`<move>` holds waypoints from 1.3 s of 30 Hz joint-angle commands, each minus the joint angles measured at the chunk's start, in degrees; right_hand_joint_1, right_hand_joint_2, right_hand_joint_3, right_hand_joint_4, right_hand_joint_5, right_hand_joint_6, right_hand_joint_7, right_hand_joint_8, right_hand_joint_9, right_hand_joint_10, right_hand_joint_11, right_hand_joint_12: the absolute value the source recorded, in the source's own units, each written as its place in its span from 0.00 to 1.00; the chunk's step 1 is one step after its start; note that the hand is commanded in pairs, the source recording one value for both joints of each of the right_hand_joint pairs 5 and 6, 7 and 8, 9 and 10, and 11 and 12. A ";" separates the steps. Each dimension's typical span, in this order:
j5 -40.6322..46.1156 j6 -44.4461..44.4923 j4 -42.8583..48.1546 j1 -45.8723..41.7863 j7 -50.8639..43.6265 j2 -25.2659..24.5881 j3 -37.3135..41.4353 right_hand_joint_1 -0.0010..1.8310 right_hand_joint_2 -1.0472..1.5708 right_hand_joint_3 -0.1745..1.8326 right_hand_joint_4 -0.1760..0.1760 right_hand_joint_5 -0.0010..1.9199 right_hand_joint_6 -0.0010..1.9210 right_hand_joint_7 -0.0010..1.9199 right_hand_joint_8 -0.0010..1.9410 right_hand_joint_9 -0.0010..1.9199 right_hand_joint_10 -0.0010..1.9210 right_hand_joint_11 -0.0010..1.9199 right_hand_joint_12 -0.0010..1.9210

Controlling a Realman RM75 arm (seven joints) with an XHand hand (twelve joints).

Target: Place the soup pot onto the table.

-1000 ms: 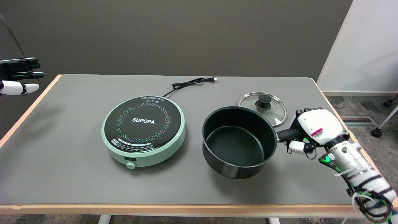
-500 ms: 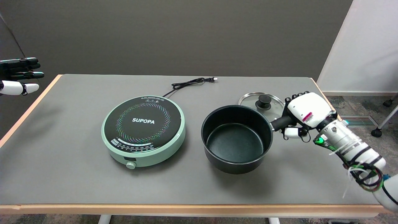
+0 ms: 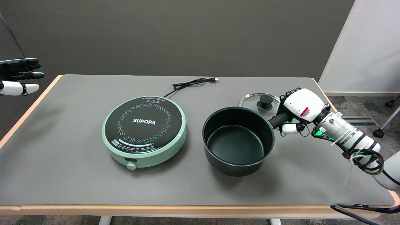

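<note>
The black, round, straight-walled metal soup pot (image 3: pixel 238 140) sits on the grey-topped table with pale wooden edging (image 3: pixel 78 175), just to the right of the round mint-green induction cooker with a black glass top (image 3: pixel 144 130) and clear of it, a strip of grey surface showing between the two; its base looks to be resting flat on the tabletop, with a shadow tight under its near wall, though a sliver of lift cannot be ruled out from this angle; the pot's short black handle (image 3: pixel 277 120) points to the right and the right hand (image 3: pixel 297 109), white-shelled with black fingers, is wrapped around it, fingers curled over the top and the thumb tucked beneath, so it is gripping the handle rather than spread; judged from this, the carrying part of the task seems still to come, the pot being off the cooker and on the table; what appears left is to move the pot left toward the cooker; the pot is empty, its dark inner floor bare and nothing in it; the round glass lid with a steel rim and black knob (image 3: pixel 260 102) lies flat on the table just behind the pot, near the hand, not on the pot; the cooker's top carries nothing, and its black power cord (image 3: pixel 187 84) trails unplugged toward the far edge
</note>
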 commanded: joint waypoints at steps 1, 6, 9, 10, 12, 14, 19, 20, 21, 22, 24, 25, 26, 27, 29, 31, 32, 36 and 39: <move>7.72 -12.87 -11.99 5.36 -0.16 7.80 -9.24 0.47 0.73 0.56 0.46 1.00 1.00 1.00 0.99 1.00 1.00 1.00 1.00; 8.31 -13.33 -14.26 7.08 -0.16 8.54 -12.56 0.47 0.74 0.55 0.46 1.00 1.00 1.00 0.99 1.00 1.00 1.00 1.00; 8.89 -12.79 -17.41 9.39 -0.16 8.52 -15.10 0.47 0.74 0.56 0.46 1.00 1.00 1.00 0.99 1.00 1.00 1.00 1.00; 8.89 -12.66 -18.62 10.33 -0.16 8.41 -15.69 0.47 0.74 0.56 0.46 1.00 1.00 1.00 0.99 1.00 1.00 1.00 1.00; 8.89 -12.02 -20.92 12.29 -0.24 8.04 -16.53 0.47 0.74 0.56 0.46 1.00 1.00 1.00 0.99 1.00 1.00 1.00 1.00; 8.89 -11.73 -23.09 14.20 -0.24 7.59 -17.31 0.47 0.74 0.55 0.46 1.00 1.00 1.00 0.99 1.00 1.00 1.00 1.00; 8.89 -11.78 -28.42 18.16 -0.24 7.19 -20.24 0.47 0.74 0.55 0.46 1.00 1.00 1.00 0.99 1.00 1.00 1.00 1.00; 8.89 -11.73 -29.03 18.67 -0.24 7.21 -21.04 0.47 0.74 0.55 0.46 1.00 1.00 1.00 0.99 1.00 1.00 1.00 1.00; 8.89 -11.73 -29.48 18.99 -0.24 7.26 -21.65 0.47 0.74 0.55 0.46 1.00 1.00 1.00 0.99 1.00 1.00 1.00 1.00; 8.89 -11.73 -29.76 19.18 -0.24 7.27 -21.98 0.46 0.74 0.55 0.46 1.00 1.00 1.00 0.99 1.00 1.00 1.00 1.00; 8.89 -11.91 -30.31 19.34 -0.24 7.27 -22.37 0.46 0.74 0.56 0.46 1.00 1.00 1.00 0.99 1.00 1.00 1.00 1.00; 8.89 -11.99 -30.36 19.34 -0.24 7.24 -22.32 0.46 0.74 0.56 0.46 1.00 1.00 1.00 0.99 1.00 1.00 1.00 1.00; 8.89 -12.07 -30.36 19.31 -0.24 7.16 -22.16 0.46 0.74 0.55 0.46 1.00 1.00 1.00 0.99 1.00 1.00 1.00 1.00; 8.89 -12.12 -30.36 19.23 -0.24 7.11 -22.03 0.46 0.74 0.55 0.46 1.00 1.00 1.00 0.99 1.00 1.00 1.00 1.00; 8.89 -12.07 -30.36 19.04 -0.24 6.89 -21.89 0.46 0.74 0.55 0.46 1.00 1.00 1.00 0.99 1.00 1.00 1.00 1.00; 8.68 -11.83 -30.26 18.91 -0.24 6.57 -21.87 0.46 0.74 0.55 0.46 1.00 1.00 1.00 0.99 1.00 1.00 1.00 1.00; 8.52 -11.73 -30.15 18.81 -0.24 6.39 -21.81 0.46 0.74 0.55 0.46 1.00 1.00 1.00 0.99 1.00 1.00 1.00 1.00; 8.25 -11.65 -29.54 18.35 -0.24 5.75 -21.65 0.46 0.73 0.55 0.46 1.00 1.00 1.00 0.99 1.00 1.00 1.00 1.00; 8.17 -11.22 -28.61 17.93 -0.24 5.40 -20.96 0.47 0.73 0.55 0.46 1.00 1.00 1.00 0.99 1.00 1.00 1.00 1.00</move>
